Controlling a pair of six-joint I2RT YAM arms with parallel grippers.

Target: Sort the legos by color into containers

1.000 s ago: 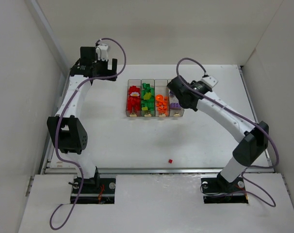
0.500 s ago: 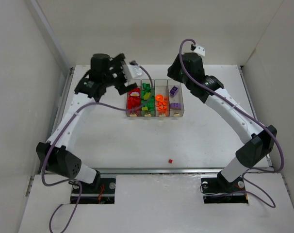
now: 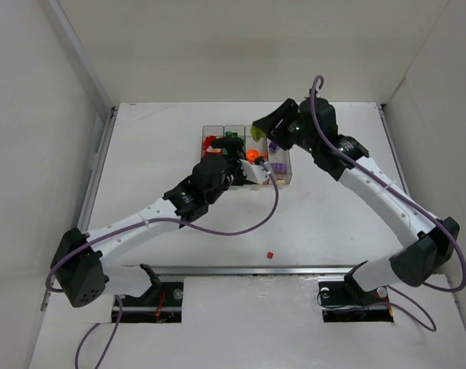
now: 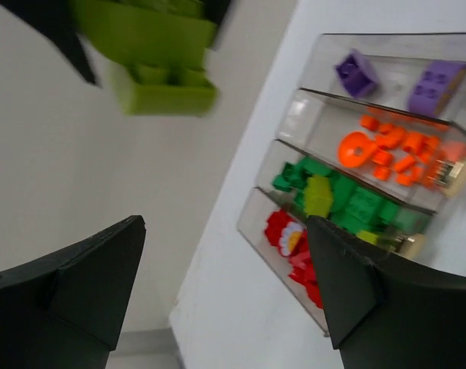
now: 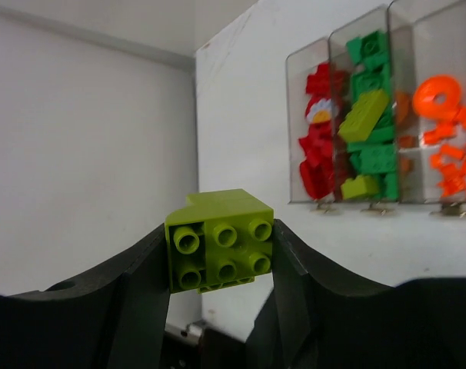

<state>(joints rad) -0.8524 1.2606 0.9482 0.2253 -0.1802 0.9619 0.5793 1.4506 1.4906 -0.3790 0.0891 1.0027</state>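
1. Left gripper (image 4: 225,231) has swung in from ten o'clock, now over the containers (image 3: 282,177), jaws wide, empty.
2. Right gripper (image 5: 221,231), clamping a lime brick (image 5: 220,250), has pulled back to their twelve o'clock end (green bin next, probably).
3. Red stray (image 3: 270,254) waits at six o'clock.

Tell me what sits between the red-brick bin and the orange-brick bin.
The green-brick bin, holding dark green bricks plus two lime-yellow bricks, sits between the red-brick bin and orange-brick bin; the right wrist view shows it.

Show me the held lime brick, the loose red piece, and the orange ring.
lime brick (image 5: 221,242), right wrist view, studded face.
loose red piece (image 3: 270,254), top view, its centre.
orange ring (image 5: 423,98), right wrist view, its band.
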